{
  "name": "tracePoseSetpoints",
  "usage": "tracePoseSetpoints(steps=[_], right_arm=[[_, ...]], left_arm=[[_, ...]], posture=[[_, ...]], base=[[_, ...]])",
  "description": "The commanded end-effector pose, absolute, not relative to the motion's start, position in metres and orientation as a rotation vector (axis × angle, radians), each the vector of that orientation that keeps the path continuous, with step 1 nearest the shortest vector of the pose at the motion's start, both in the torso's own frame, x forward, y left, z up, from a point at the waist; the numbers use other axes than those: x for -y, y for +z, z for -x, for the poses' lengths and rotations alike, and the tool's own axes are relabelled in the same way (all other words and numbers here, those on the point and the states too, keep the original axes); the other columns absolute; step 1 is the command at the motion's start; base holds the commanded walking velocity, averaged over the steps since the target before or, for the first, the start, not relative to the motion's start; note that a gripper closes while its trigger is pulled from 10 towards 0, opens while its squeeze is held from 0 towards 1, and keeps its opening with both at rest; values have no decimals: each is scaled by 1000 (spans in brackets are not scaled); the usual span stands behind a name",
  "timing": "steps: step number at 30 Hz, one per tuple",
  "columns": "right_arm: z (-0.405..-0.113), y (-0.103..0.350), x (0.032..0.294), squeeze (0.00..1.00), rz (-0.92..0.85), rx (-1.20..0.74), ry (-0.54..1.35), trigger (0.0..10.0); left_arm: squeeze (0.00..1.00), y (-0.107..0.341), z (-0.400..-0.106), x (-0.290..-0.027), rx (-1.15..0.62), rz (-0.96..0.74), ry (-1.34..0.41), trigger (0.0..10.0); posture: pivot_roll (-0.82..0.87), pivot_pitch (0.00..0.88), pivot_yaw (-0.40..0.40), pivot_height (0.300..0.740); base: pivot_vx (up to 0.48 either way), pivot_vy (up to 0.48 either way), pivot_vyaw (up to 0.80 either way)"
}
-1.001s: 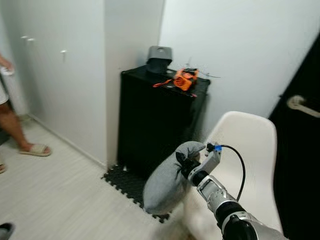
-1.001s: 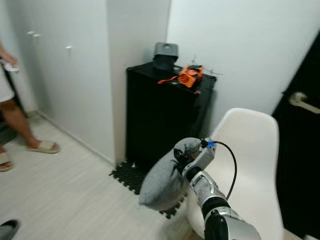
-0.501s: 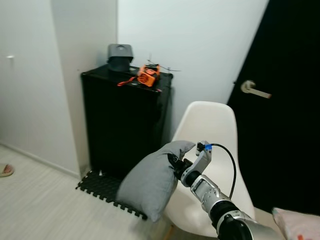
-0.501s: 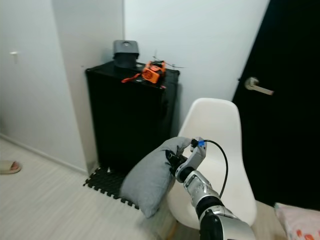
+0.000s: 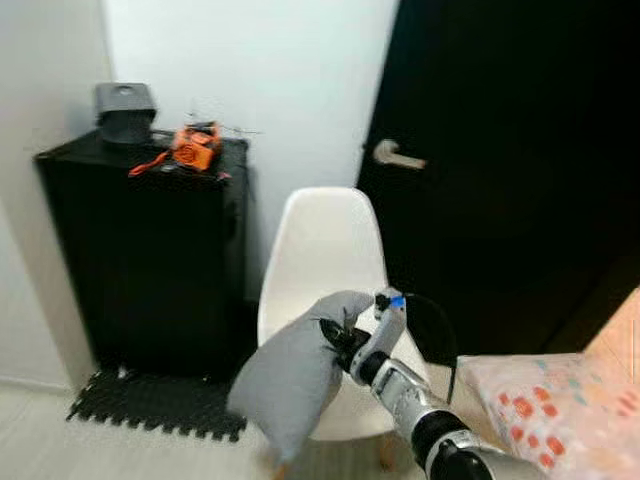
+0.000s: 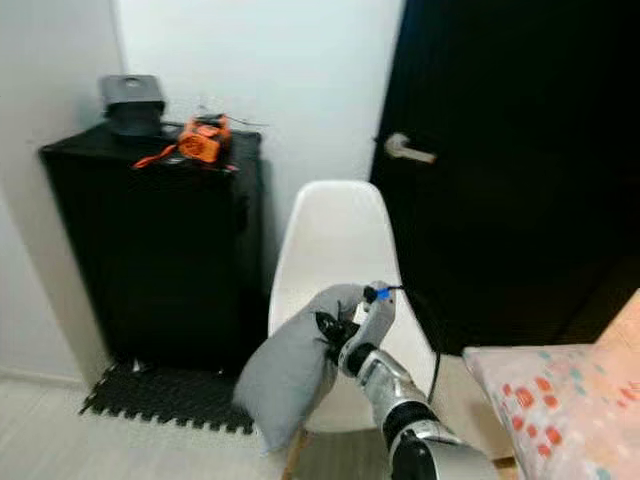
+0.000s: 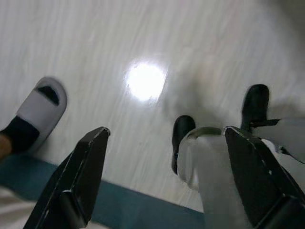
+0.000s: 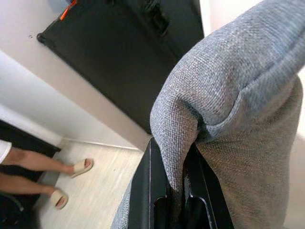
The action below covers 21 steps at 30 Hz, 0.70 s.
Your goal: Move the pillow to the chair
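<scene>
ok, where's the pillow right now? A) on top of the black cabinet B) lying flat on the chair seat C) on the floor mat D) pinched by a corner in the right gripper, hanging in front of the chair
D: the right gripper is shut on a corner of the grey pillow, which hangs in front of the white chair.

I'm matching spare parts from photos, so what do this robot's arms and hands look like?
The right arm is built of silver metal segments with black joints. A thin black cable loops from a small blue connector near the wrist. The right hand has two long, flat black fingers. The left hand has the same black fingers, tapering toward squared tips.
</scene>
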State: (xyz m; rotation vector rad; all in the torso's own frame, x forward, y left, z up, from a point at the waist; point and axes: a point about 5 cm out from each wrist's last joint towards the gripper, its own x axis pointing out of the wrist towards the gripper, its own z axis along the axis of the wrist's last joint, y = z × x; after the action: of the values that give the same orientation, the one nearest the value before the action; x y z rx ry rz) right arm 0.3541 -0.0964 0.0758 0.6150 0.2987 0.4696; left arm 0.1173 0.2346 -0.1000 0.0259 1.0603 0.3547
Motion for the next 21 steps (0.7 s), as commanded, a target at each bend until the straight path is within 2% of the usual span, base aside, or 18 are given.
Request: tracePoseSetpoints(steps=[1,5,13,21], right_arm=[[-357,85,91,0,-577,-246,513,10000],[-354,82,85,0,-553,-255,543,10000],[-346,75,70,0,-524,-284,625,10000],[-345,77,63,0,-492,-279,671,10000]], left_arm=[[0,-102,-112,-234,-1078,-14,370,10000],[0,-102,-111,-234,-1079,-11,367,10000],[0,-102,-111,-235,-1079,-2,368,10000],[0,-101,-111,-238,-1079,-16,389,10000]], posture=[[115,0,-113,731],[115,0,-112,731],[119,0,-111,731],[118,0,-107,731]], base=[[0,0,-781],[0,0,-586],[0,-473,0],[0,0,0]])
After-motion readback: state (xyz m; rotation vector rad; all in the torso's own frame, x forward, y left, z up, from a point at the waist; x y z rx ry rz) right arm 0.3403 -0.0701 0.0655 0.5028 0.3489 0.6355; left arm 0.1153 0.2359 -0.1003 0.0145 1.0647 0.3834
